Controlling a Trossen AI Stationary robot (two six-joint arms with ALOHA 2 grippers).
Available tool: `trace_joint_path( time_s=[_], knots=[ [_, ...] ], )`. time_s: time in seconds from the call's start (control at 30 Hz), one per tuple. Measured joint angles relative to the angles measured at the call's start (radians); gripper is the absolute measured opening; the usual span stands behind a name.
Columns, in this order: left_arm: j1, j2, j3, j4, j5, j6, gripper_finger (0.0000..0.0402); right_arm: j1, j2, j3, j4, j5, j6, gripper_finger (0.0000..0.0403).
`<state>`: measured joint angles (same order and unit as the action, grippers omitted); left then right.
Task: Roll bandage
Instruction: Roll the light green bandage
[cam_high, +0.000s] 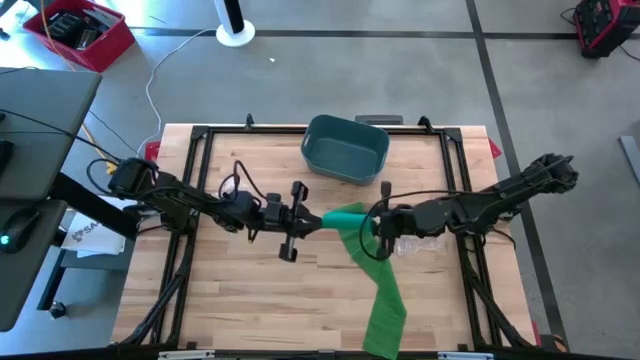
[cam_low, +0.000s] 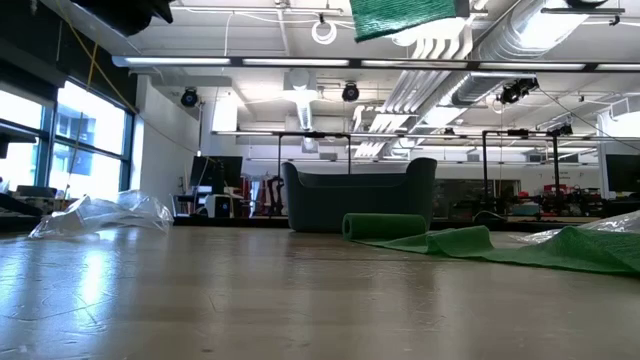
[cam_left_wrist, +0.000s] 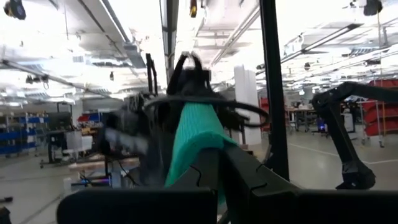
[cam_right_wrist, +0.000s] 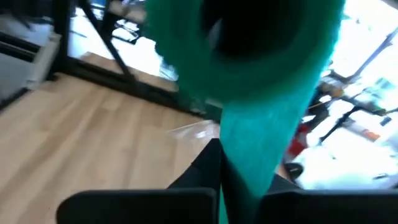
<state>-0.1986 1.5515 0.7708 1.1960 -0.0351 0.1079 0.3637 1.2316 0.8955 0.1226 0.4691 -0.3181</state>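
Observation:
A green bandage (cam_high: 386, 300) is held up over the middle of the table between my two grippers. Its upper end (cam_high: 345, 215) is bunched into a loop (cam_right_wrist: 249, 68) with a dark hollow. From there the strip hangs clear of the table; another green bandage trails toward the near edge, where it lies flat (cam_low: 480, 243). My left gripper (cam_high: 322, 221) reaches in from the left and is shut on the bandage. My right gripper (cam_high: 372, 226) comes from the right and is shut on the strip just below the loop. My left gripper pinches the bandage's upper end (cam_left_wrist: 196, 134) between its two fingers, coming about level from the table's left. That end is lifted clear of the table and runs on toward the other gripper. How many layers it has cannot be told. My right gripper pinches the strip (cam_right_wrist: 249, 174) just below the loop between its two fingers, coming about level from the table's right. The fingers lie across the strip. The loop stands above the fingers, and the strip's lower part hangs clear of the table.
A teal bin (cam_high: 345, 148) stands at the table's far middle. A clear plastic wrapper (cam_high: 415, 245) lies under my right arm. Black frame rails (cam_high: 190, 200) run along the table's left and right sides. Bare wood (cam_high: 250, 300) shows at the near left.

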Motion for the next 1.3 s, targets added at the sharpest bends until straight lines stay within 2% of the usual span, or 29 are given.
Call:
trace_joint_path(
  time_s=[0.1, 0.2, 0.37, 0.67, 0.9, 1.0, 1.13, 1.3],
  knots=[
    [0.0, -0.03, 0.0, -0.02, -0.019, 0.032, 0.0, 0.001, 0.0, 0.0, -0.049, -0.051, 0.058, 0.0001],
    [0.0, -0.065, 0.0, -0.076, -0.081, 0.072, 0.0, 0.011, 0.0, 0.0, -0.094, -0.08, 0.097, 0.0],
    [0.0, -0.104, -0.001, -0.117, -0.139, 0.104, 0.0, 0.011, 0.017, 0.0, -0.104, -0.167, 0.135, 0.0],
    [0.0, -0.102, -0.001, -0.182, -0.143, 0.115, 0.0, -0.03, 0.034, -0.001, 0.041, -0.181, 0.129, 0.0],
    [0.0, -0.102, 0.0, -0.202, -0.142, 0.121, 0.0, -0.05, 0.023, -0.002, 0.003, -0.177, 0.189, 0.0005],
    [0.0, -0.102, 0.0, -0.209, -0.142, 0.121, 0.0, -0.05, 0.023, -0.002, -0.01, -0.174, 0.188, 0.003],
    [-0.001, -0.102, 0.0, -0.215, -0.141, 0.121, 0.0, -0.05, 0.008, -0.002, -0.036, -0.174, 0.186, 0.0094],
    [-0.006, -0.101, 0.0, -0.217, -0.141, 0.121, 0.0, -0.05, -0.094, -0.002, -0.194, -0.161, 0.231, 0.0164]
  ],
)
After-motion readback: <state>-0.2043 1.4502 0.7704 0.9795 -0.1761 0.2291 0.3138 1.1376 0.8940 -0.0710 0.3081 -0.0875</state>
